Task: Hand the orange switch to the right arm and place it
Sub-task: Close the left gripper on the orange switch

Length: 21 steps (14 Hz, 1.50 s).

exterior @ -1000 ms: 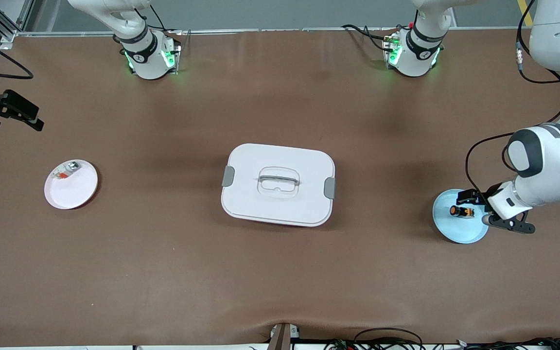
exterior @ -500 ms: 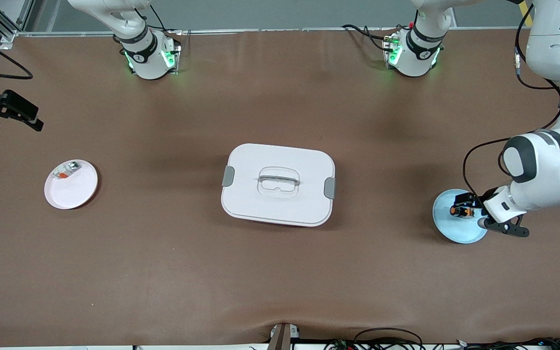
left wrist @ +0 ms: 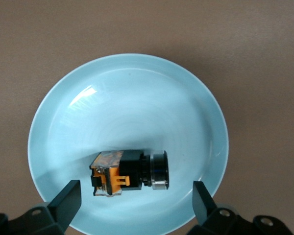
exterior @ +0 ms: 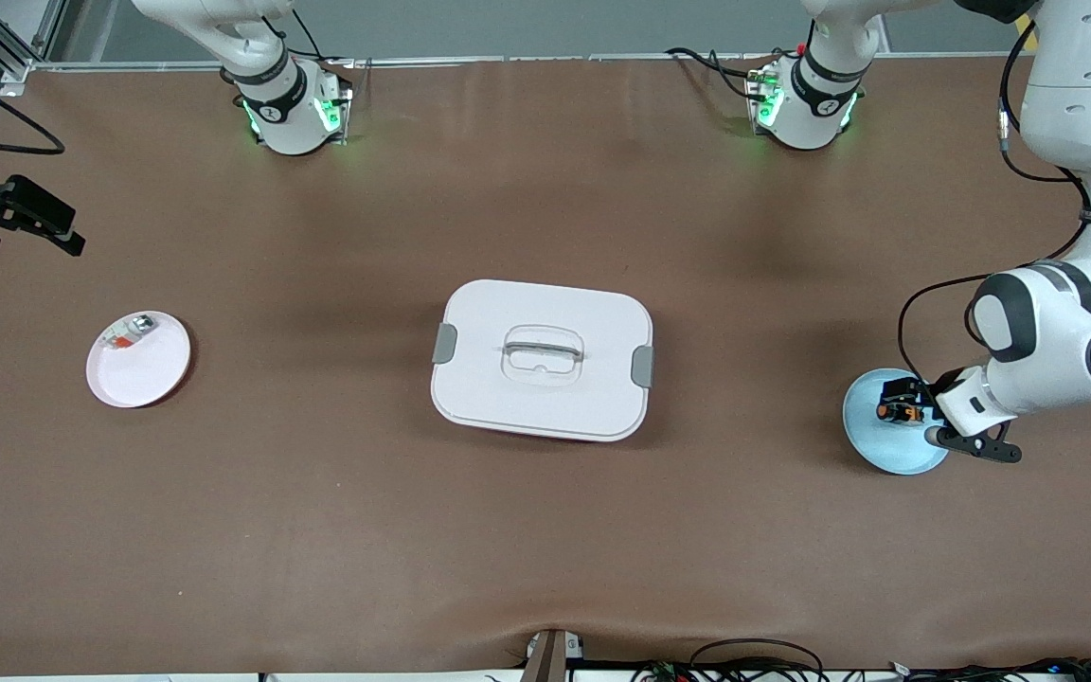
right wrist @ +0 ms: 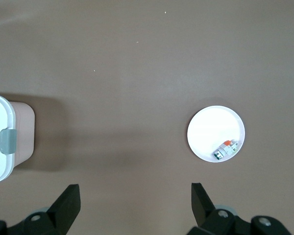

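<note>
Orange switch (left wrist: 130, 172) lying on its side in the light blue plate (left wrist: 127, 88). Left gripper (left wrist: 133, 200) low over that plate, fingers spread wide either side of the switch, gripping nothing. Right gripper (right wrist: 134, 203) open, waiting high over the table.

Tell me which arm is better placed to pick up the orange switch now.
Left. The left gripper hangs open over the light blue plate, its fingers flanking the orange switch. The right gripper waits above bare table.
</note>
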Each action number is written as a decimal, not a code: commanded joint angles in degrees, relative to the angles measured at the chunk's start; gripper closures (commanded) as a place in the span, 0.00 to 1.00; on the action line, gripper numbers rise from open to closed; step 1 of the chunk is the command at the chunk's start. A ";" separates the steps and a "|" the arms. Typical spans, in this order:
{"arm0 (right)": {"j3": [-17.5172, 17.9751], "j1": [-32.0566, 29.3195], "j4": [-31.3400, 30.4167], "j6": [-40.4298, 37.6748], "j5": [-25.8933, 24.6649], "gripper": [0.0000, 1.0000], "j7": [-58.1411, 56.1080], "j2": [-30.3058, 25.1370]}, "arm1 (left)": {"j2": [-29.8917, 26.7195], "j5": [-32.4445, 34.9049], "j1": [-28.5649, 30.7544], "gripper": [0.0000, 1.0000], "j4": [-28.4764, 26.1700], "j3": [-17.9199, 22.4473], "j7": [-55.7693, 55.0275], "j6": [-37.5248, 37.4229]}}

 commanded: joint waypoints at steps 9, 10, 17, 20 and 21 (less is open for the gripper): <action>-0.41 0.53 -0.61 0.34 -0.43 0.00 0.27 -0.87 | 3.02 -1.28 0.18 0.00 0.95 -0.24 1.45 2.96; -0.41 0.53 -0.61 0.34 -0.43 0.00 0.27 -0.87 | 3.10 -1.37 0.18 0.00 0.95 -0.25 1.37 2.96; -0.41 0.53 -0.61 0.34 -0.43 0.00 0.27 -0.87 | 3.81 -1.46 0.27 0.00 0.95 -0.42 0.66 3.84; -0.41 0.53 -0.61 0.34 -0.43 0.00 0.27 -0.87 | 3.90 -1.46 0.27 0.00 0.95 -0.42 0.49 4.10; -0.41 0.53 -0.61 0.34 -0.43 0.00 0.27 -0.87 | 3.90 -1.46 0.27 0.00 0.95 -0.42 0.49 4.54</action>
